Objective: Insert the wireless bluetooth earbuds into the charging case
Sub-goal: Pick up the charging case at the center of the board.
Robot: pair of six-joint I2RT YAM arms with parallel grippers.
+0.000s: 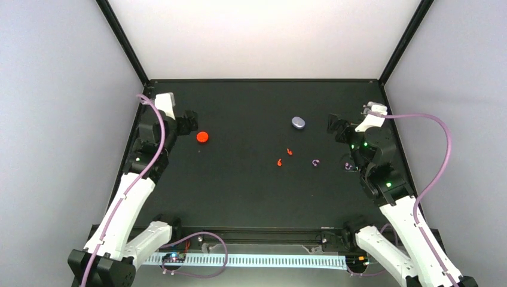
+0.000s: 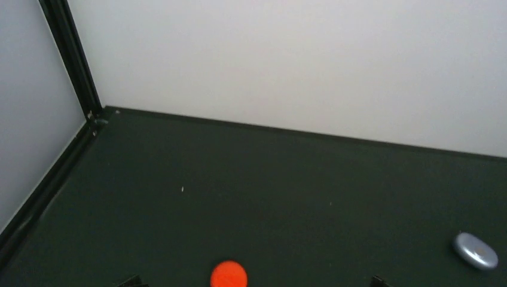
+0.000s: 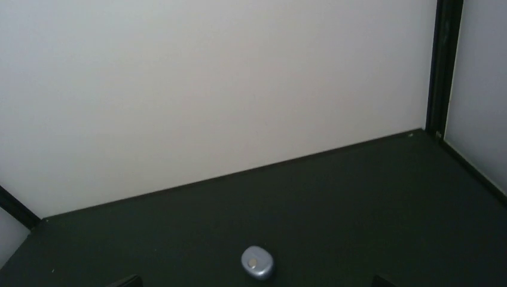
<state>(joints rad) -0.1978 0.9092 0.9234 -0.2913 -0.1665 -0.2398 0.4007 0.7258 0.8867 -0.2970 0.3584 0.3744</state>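
Two red-orange earbuds (image 1: 289,151) (image 1: 279,162) and two purple earbuds (image 1: 315,162) (image 1: 348,165) lie loose on the black table, right of centre. A closed red-orange case (image 1: 202,137) lies at the left, just right of my left gripper (image 1: 190,122). A closed blue-grey case (image 1: 298,122) lies left of my right gripper (image 1: 335,127). In the left wrist view the red-orange case (image 2: 229,276) sits between the wide-open fingertips (image 2: 128,281). In the right wrist view the blue-grey case (image 3: 257,263) lies just ahead of the open fingertips (image 3: 379,280). Both grippers are empty.
The black table (image 1: 251,197) is closed in by white walls and black frame posts at the back corners (image 1: 143,81). The blue-grey case also shows at the far right of the left wrist view (image 2: 475,250). A purple cable loops beside each arm.
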